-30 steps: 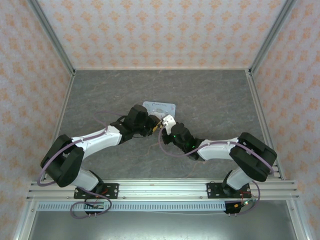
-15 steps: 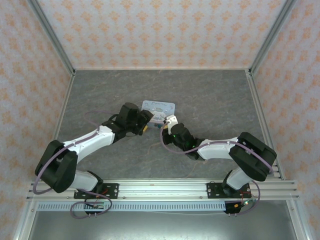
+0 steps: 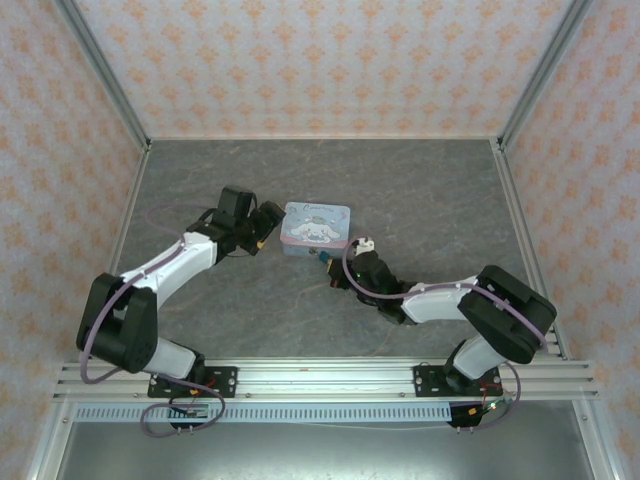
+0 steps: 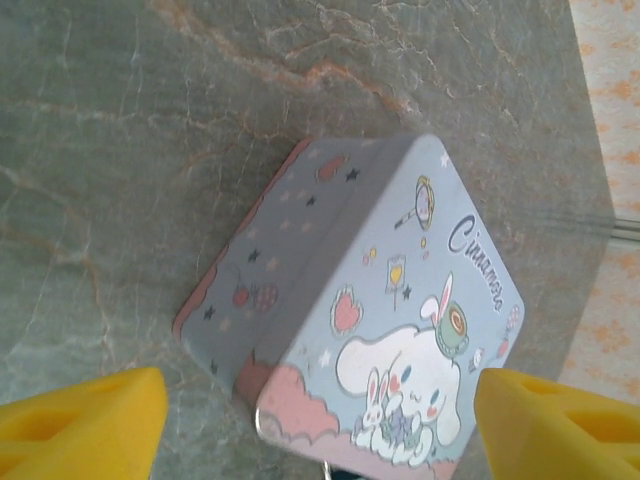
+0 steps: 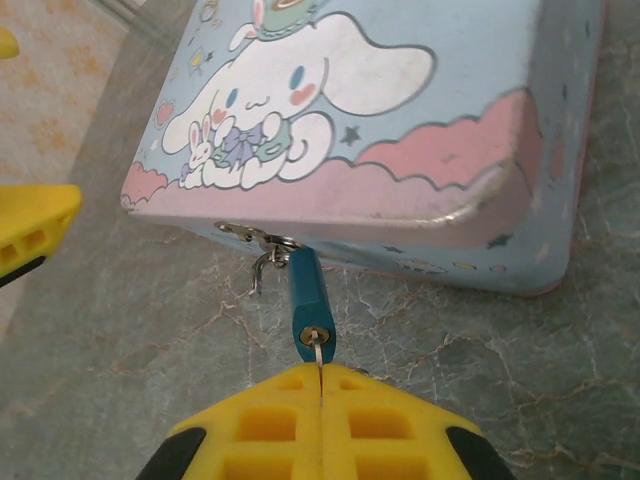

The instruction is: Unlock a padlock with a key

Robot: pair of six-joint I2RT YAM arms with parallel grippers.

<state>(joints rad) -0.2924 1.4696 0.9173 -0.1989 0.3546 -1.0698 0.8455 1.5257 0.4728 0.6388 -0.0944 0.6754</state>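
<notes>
Pinching the key (image 5: 318, 362) between its two yellow pads, the right end effector (image 5: 320, 385) has its fingers pressed together with only the thin silvery shank showing past their tips. Straight ahead of those tips the key's blade sits in the keyway at the near end of the padlock (image 5: 306, 295), so insertion looks done. The teal body points away from the fingers and hangs by its shackle (image 5: 264, 268) from the small metal hasp on the front of the cartoon-printed tin (image 5: 400, 120), which rests on the grey tabletop (image 5: 120, 380).

One leg of the shackle seems to curl free beside the body, which could mean the lock has sprung, but it is too small to tell. I judge the turn of the key, or at least confirming the release, to be what is left, followed by drawing the shackle out of the hasp.

The left end effector (image 3: 263, 236) hovers with its fingers spread wide and nothing between them. The tin lies just ahead of its fingers, untouched.
</notes>
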